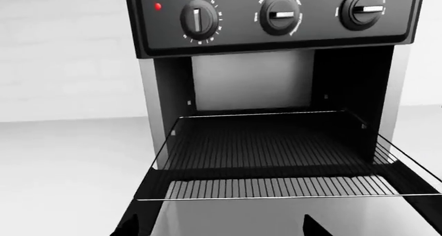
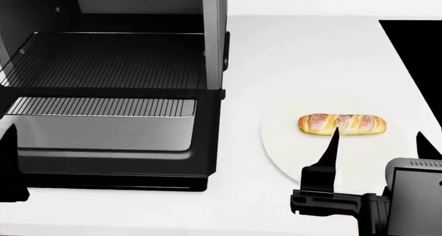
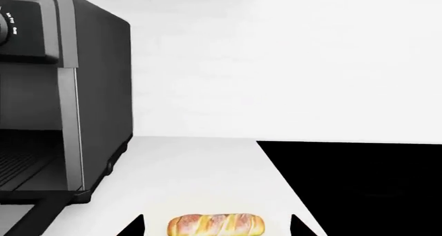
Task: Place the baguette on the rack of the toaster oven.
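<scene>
The baguette [image 2: 342, 124] lies on a round white plate [image 2: 290, 153] to the right of the toaster oven [image 2: 214, 49]; it also shows in the right wrist view [image 3: 216, 225]. The oven door [image 2: 103, 135] is dropped open and the rack [image 2: 103, 91] is slid partly out over it; the rack also shows in the left wrist view [image 1: 276, 166]. My right gripper [image 2: 378, 140] is open, its fingertips spread either side of the baguette, just in front of it. My left gripper [image 1: 219, 226] is open in front of the door; only one finger [image 2: 8, 163] shows in the head view.
A black area [image 2: 417, 65] lies along the counter's right side. The oven's knobs [image 1: 280, 14] sit across its upper front. A white wall stands behind the counter.
</scene>
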